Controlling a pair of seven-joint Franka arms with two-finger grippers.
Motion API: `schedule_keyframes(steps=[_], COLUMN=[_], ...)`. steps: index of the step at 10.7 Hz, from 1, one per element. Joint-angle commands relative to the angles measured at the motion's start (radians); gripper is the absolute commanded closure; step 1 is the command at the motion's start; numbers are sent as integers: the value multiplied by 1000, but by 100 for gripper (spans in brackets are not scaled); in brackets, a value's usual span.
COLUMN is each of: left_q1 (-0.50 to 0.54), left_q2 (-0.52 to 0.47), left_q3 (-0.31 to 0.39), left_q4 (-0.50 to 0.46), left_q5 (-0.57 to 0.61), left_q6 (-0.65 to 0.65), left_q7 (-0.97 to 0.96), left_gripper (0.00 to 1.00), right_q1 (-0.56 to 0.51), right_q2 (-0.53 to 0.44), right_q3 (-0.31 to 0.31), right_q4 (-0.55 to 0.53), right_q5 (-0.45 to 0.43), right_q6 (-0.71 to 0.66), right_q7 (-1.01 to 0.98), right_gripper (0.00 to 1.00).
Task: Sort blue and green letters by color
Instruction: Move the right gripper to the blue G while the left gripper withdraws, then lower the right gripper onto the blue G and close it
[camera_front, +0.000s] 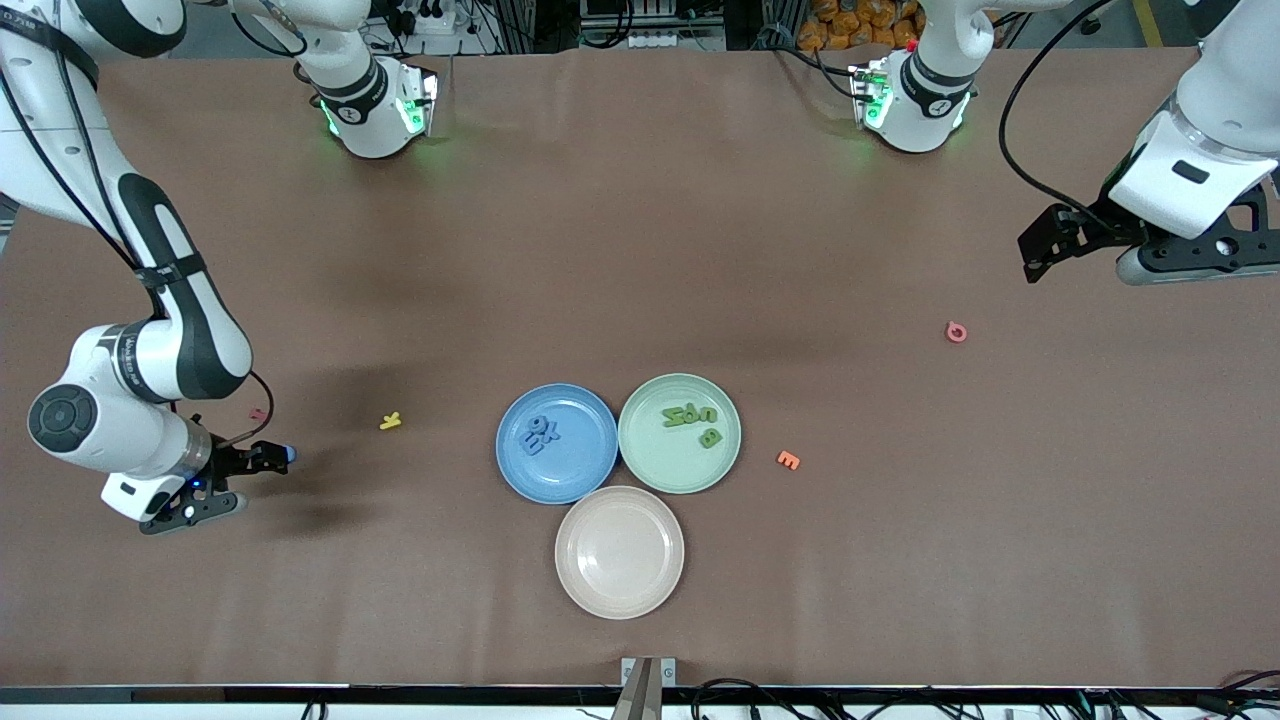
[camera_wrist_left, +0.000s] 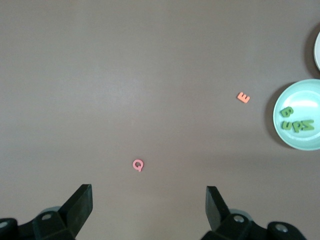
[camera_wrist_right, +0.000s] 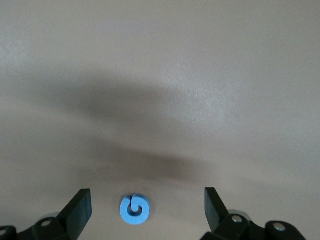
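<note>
We see 3 plates clustered near the middle of the brown worktop (camera_front: 640, 250): a blue plate (camera_front: 590, 470) toward the right arm's end, a green plate (camera_front: 650, 455) touching it toward the left arm's end, and a pale pink plate (camera_front: 619, 552) nearer to the front camera than both. On the blue plate lie 3 light blue letters (camera_front: 541, 434), bunched together. On the green plate lie 4 green letters (camera_front: 692, 421), 3 in a row and 1 just beside them, nearer to the camera. The 4th blue letter (camera_wrist_right: 134, 209), a rounded G shape, lies flat on the bare worktop well apart from the plates, toward the right arm's end. The right gripper (camera_front: 262, 461) hangs low over that spot, its fingers (camera_wrist_right: 80, 209) spread wide, with the letter on the worktop between them and nothing grasped. The left gripper (camera_front: 1040, 245) waits high over the left arm's end of the worktop, fingers (camera_wrist_left: 82, 202) released and holding nothing. Elsewhere on the worktop we note a pink letter (camera_front: 957, 332) near the left gripper, an orange E (camera_front: 788, 460) just beside the green plate, a yellow letter (camera_front: 390, 421) between the right gripper and the blue plate, and a small pinkish letter (camera_front: 259, 413) near the right arm.
</note>
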Motion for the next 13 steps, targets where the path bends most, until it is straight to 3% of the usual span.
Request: schedule_keyframes(steps=[1,5,13], left_q1=[3,5,2], left_q2=[41,44,50], left_q3=[-2,1,-6], left_q4=[124,129,115], left_q5=[-27,-100,-82], left_q6=[-99,-99,-99], left_q7=[69,71,69], left_gripper=[0,0,0], right_q1=[-49,-63,-69], right_q2=[-85,-122,-111], right_q3=[20,18,11], right_q4=[-191,-282,-355], right_q5=[-1,-1,-4], right_q6=[149,220,336], right_q7=[-3,-3,-5], right_gripper=[0,0,0])
